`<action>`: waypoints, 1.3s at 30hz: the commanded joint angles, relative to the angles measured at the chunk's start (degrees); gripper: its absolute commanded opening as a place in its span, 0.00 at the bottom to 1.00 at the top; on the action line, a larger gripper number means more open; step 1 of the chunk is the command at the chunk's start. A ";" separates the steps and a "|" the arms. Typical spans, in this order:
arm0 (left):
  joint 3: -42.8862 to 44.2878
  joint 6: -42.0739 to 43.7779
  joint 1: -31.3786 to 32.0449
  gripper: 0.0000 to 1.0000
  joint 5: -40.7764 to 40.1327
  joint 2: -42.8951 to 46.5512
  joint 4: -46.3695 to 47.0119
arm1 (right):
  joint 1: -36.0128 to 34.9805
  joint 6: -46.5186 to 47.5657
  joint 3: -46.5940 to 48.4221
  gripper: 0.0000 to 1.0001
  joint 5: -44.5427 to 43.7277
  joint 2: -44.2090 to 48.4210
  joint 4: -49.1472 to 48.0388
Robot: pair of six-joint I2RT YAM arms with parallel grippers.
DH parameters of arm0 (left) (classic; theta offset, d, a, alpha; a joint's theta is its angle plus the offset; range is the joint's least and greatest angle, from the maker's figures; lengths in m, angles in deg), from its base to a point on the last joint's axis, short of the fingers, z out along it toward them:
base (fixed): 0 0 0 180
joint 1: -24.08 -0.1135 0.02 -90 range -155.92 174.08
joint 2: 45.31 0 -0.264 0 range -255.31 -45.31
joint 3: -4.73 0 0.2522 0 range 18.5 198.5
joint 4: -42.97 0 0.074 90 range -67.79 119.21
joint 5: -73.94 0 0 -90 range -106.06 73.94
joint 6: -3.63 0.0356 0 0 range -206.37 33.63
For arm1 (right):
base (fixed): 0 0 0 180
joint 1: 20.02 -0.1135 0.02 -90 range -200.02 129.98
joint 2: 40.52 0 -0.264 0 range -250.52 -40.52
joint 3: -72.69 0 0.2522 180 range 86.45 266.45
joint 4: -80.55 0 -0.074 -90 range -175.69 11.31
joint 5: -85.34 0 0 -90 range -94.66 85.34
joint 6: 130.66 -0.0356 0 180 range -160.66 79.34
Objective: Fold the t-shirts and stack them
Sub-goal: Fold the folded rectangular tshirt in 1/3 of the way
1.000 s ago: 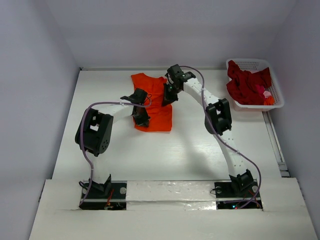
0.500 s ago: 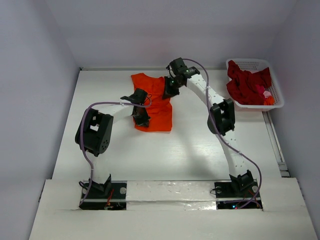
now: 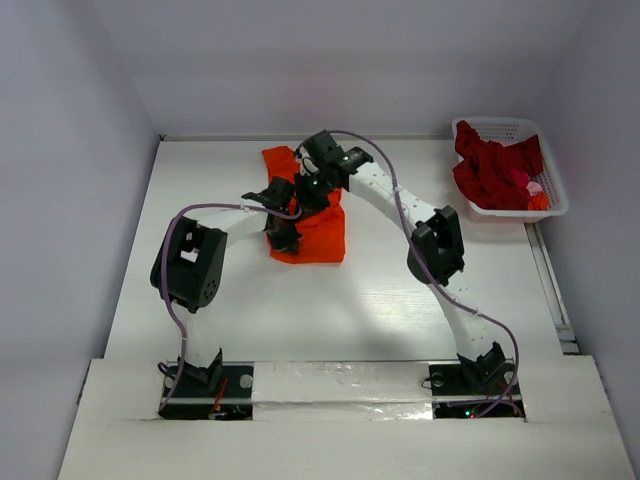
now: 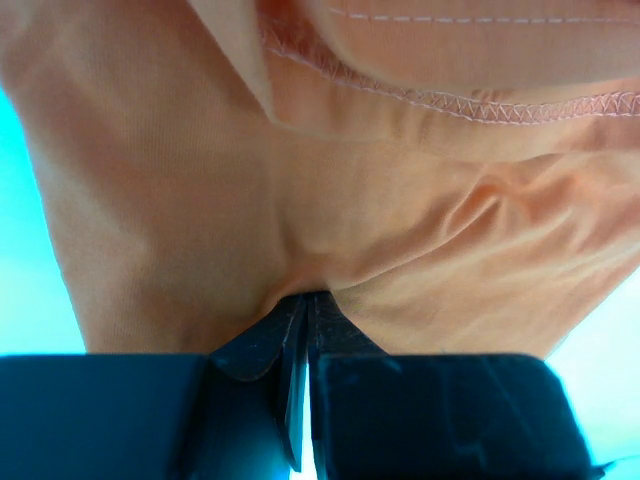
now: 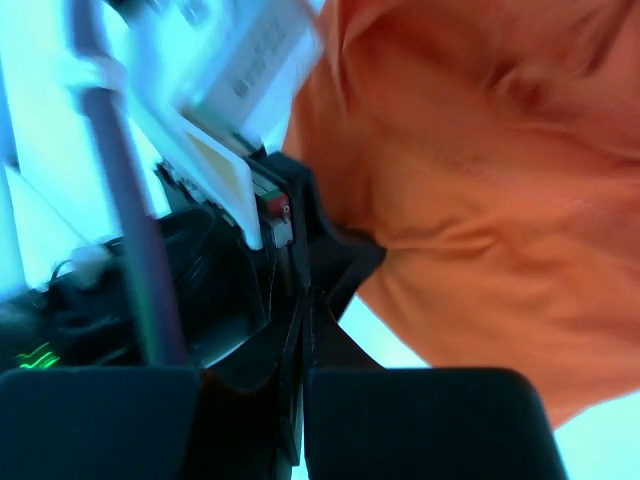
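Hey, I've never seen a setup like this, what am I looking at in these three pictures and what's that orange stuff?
These are two robot arms bolted to the near edge of a white table. The wide picture comes from a camera above and behind them; the other two come from cameras on each wrist, looking past that arm's own fingers. The orange stuff is an orange t-shirt lying on the table. The left gripper is shut, pinching a fold of it. The right gripper is shut too, in the air above the shirt; whether it grips cloth I cannot tell. At the far right stands a white basket holding dark red shirts.
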 commanded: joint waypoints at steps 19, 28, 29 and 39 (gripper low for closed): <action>-1.51 -0.28 1.35 0.00 -1.08 -1.90 -4.09 | 0.19 -1.23 -2.21 0.00 4.49 -4.05 -2.28; -0.55 -0.27 1.35 0.00 -1.08 -1.63 -4.71 | 0.19 -1.76 -2.12 0.00 5.11 -4.31 -1.93; -0.46 -0.27 1.35 0.00 -0.99 -1.46 -4.80 | 0.19 -1.67 -1.34 0.00 5.63 -5.27 -1.41; -0.28 -0.19 1.35 0.00 -0.99 -0.75 -5.50 | 0.19 -2.73 -2.73 0.00 6.78 -6.68 -3.16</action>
